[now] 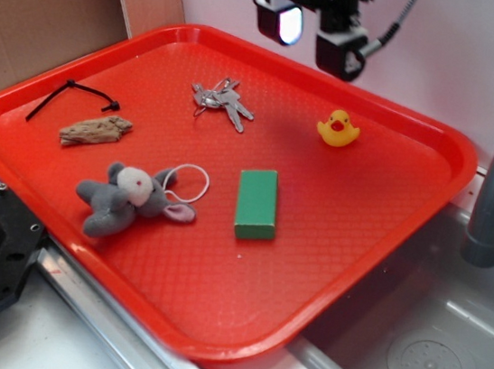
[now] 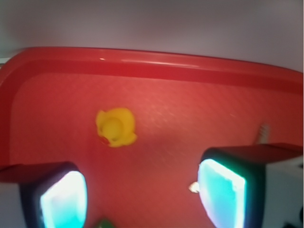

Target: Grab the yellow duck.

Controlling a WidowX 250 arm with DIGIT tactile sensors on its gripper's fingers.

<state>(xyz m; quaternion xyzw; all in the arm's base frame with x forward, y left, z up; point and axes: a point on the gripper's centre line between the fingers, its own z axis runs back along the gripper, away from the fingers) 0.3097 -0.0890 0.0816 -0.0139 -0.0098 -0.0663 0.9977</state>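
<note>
The gripper (image 1: 310, 31) hung at the frame's top, fingers apart and empty (approach step, I'd judge). The duck (image 1: 337, 128) sat upper right on the tray (image 1: 210, 330); next, shift over it and descend.

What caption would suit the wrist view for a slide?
Open gripper hovers above the red tray, with the yellow duck ahead between its fingers.

Cut off by the exterior view's top edge: black robot gripper (image 1: 309, 31). Blurred in the wrist view: small yellow rubber duck (image 2: 116, 127), beak barely discernible.
</note>
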